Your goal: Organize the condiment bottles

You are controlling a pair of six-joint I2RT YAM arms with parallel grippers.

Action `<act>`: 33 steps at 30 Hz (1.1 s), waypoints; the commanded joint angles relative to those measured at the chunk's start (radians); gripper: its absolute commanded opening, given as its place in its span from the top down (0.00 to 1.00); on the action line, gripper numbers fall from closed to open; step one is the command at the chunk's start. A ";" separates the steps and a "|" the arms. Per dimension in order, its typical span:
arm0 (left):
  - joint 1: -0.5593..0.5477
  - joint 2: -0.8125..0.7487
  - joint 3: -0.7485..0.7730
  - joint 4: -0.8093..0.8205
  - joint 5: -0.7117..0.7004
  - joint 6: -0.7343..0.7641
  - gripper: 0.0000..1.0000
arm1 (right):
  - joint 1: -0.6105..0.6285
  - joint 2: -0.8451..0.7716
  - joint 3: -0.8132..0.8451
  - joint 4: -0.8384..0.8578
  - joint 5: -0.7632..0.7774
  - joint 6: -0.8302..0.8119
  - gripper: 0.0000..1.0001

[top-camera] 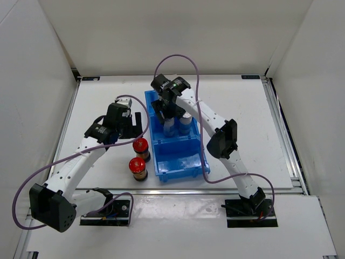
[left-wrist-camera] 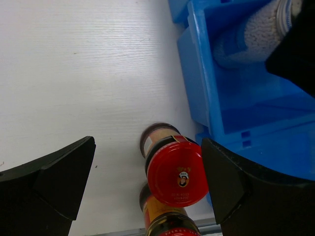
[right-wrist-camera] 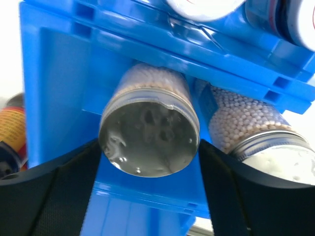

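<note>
Two dark bottles with red caps stand on the table left of the bin, one (top-camera: 140, 145) behind the other (top-camera: 138, 168). My left gripper (top-camera: 138, 125) is open above the rear one; in the left wrist view its red cap (left-wrist-camera: 176, 169) lies between the fingers, close to the right finger (left-wrist-camera: 231, 182). My right gripper (top-camera: 168, 112) is open around the cap of a silver-capped bottle (right-wrist-camera: 149, 135) standing in the bin's middle compartment. The second silver-capped bottle (right-wrist-camera: 261, 142) stands beside it. Two white bottles (right-wrist-camera: 202, 5) show in the far compartment.
The blue three-compartment bin (top-camera: 179, 171) sits mid-table, and its near compartment holds no bottle. Its left wall (left-wrist-camera: 197, 88) is close to the red-capped bottles. White enclosure walls surround the table.
</note>
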 commanded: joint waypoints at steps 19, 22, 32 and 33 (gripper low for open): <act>-0.023 -0.025 -0.064 0.053 0.157 0.017 0.00 | 0.005 -0.166 0.384 -0.262 0.091 0.058 0.01; -0.023 -0.025 -0.090 0.062 0.201 0.017 0.00 | 0.005 -0.176 0.364 -0.262 0.123 0.058 0.01; -0.033 -0.015 -0.134 0.072 0.200 0.026 0.00 | 0.005 -0.176 0.355 -0.262 0.133 0.058 0.01; -0.033 -0.014 -0.134 0.072 0.209 0.026 0.00 | 0.005 -0.176 0.346 -0.262 0.133 0.058 0.01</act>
